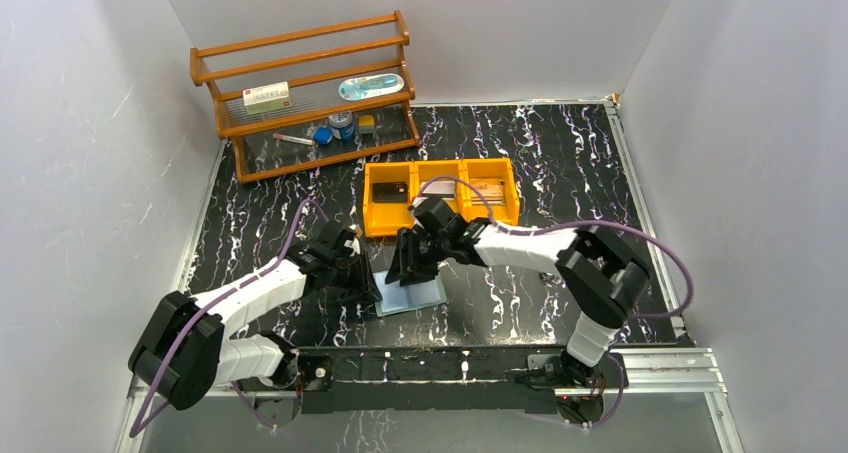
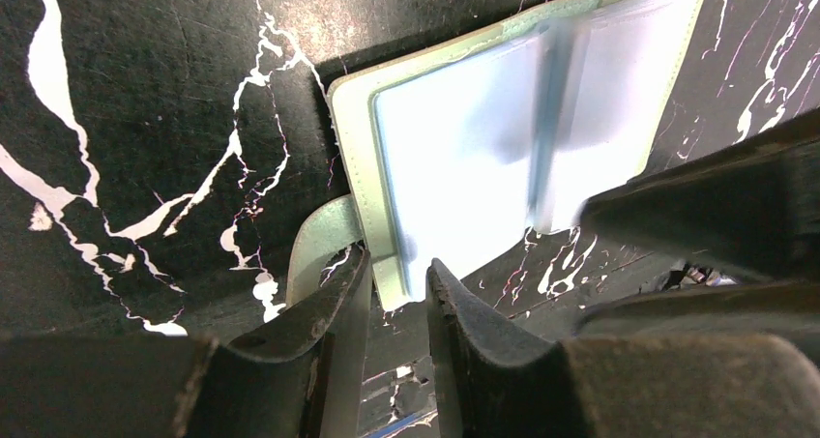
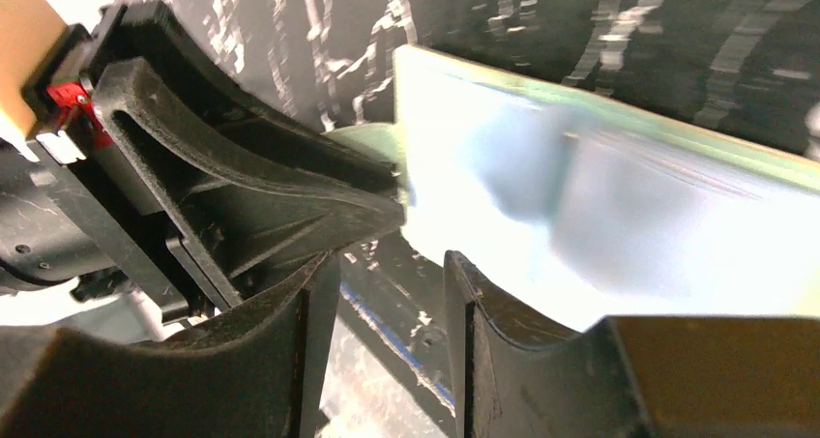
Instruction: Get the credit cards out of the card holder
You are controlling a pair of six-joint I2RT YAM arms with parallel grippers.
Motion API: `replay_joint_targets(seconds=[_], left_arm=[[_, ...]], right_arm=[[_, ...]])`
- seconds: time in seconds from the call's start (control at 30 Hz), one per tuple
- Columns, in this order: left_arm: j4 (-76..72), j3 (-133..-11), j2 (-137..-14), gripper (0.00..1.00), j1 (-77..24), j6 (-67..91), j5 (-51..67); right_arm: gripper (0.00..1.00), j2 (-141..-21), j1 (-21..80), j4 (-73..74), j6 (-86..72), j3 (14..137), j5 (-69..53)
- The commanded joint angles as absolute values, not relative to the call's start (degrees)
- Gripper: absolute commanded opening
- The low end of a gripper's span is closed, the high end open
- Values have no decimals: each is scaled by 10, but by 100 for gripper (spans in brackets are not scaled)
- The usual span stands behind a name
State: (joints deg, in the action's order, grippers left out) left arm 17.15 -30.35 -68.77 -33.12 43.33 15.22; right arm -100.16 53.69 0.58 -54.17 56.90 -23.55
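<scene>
Top external view shows the card holder lying open on the black marbled table, near its front edge, between the two grippers and just in front of the orange bin. The left gripper reaches in from the left and meets the holder's left edge. In the left wrist view the holder's near corner sits in the narrow gap between the fingers, which are not yet closed on it, and a pale green closure tab curls out beside them. The clear sleeves inside look pale and blurred, with one leaf standing up. I cannot tell whether cards are in them. The right gripper hovers at the holder's far edge with its jaws apart, bare table showing between them and nothing held. In the bin, the right compartment holds what look like tan and silvery credit cards, and the left one holds a dark item. A wooden shelf carrying small items stands at the back left
</scene>
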Motion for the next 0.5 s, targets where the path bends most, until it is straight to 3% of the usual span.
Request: replay_joint_targets(seconds=[0.0,0.47], left_arm=[[183,-300,-681,26,-333,431,155],[173,-305,-703,26,-333,416,172]], right_arm=[[53,-931,514,159,-512,574,-62],[52,-936,507,179,-511,540,-78]])
